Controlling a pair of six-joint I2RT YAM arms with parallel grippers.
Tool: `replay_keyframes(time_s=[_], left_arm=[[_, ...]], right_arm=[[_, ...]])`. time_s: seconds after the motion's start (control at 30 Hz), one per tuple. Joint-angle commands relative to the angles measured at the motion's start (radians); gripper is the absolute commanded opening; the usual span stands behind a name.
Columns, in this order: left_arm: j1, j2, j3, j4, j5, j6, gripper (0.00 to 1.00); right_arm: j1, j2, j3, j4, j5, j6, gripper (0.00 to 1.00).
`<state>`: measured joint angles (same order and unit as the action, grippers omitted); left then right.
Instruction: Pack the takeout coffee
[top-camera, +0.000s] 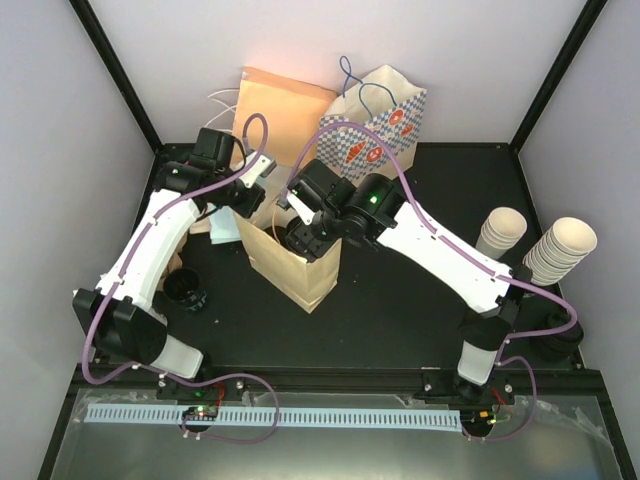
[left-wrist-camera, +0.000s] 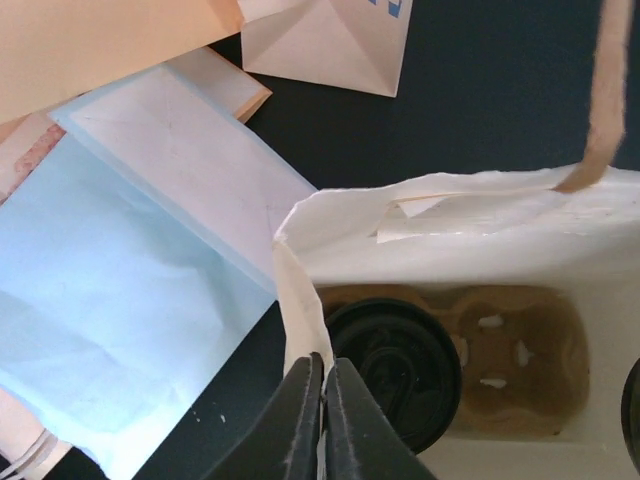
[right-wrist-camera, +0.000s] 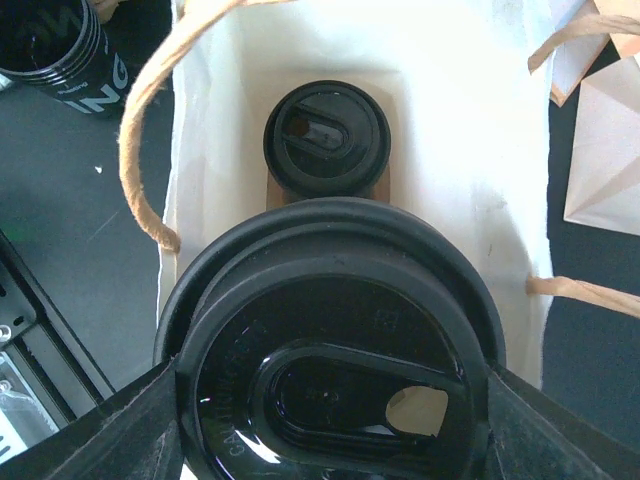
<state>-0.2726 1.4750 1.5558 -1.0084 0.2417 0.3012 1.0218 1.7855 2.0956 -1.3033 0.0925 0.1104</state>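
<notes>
A brown paper bag stands open at the table's middle. My left gripper is shut on the bag's left rim, pinching the paper edge. My right gripper is above the bag's mouth, shut on a takeout coffee whose black lid fills the right wrist view. Its fingers press the lid's two sides. A second black-lidded coffee sits in a cardboard carrier at the bag's bottom, with a bare slot beside it. From above, my right gripper hides the held cup.
Two stacks of lidless cream cups stand at the right. A patterned gift bag and a tan bag lean at the back. A black printed cup is at the left, and pale blue and white paper lies beside the bag.
</notes>
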Motion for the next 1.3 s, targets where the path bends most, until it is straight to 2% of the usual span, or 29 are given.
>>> replay_keyframes(time_s=[0.0,0.37,0.6,0.8,1.03,1.13,1.27], left_arm=[[-0.021,0.025,0.046,-0.008,0.004,0.018,0.02],[-0.093,-0.055,0.023,0.039,-0.016,0.031,0.02],[-0.141,-0.097,0.004,0.058,-0.062,-0.021,0.01],[-0.185,-0.175,-0.043,0.131,-0.094,-0.062,0.02],[-0.233,-0.319,-0.172,0.294,-0.107,-0.101,0.02],[-0.244,-0.347,-0.207,0.313,-0.103,-0.116,0.01],[-0.270,-0.373,-0.243,0.329,-0.105,-0.155,0.02]], right_arm=[[0.010,0.015,0.013,-0.022,-0.006,0.008,0.68],[0.011,-0.005,-0.015,-0.022,0.008,0.030,0.67],[0.011,-0.039,-0.034,-0.052,0.020,0.057,0.67],[0.023,-0.130,-0.167,-0.029,0.070,0.086,0.66],[0.107,-0.209,-0.329,0.024,0.204,0.169,0.66],[0.121,-0.244,-0.408,0.077,0.230,0.200,0.66],[0.159,-0.251,-0.434,0.073,0.319,0.253,0.66]])
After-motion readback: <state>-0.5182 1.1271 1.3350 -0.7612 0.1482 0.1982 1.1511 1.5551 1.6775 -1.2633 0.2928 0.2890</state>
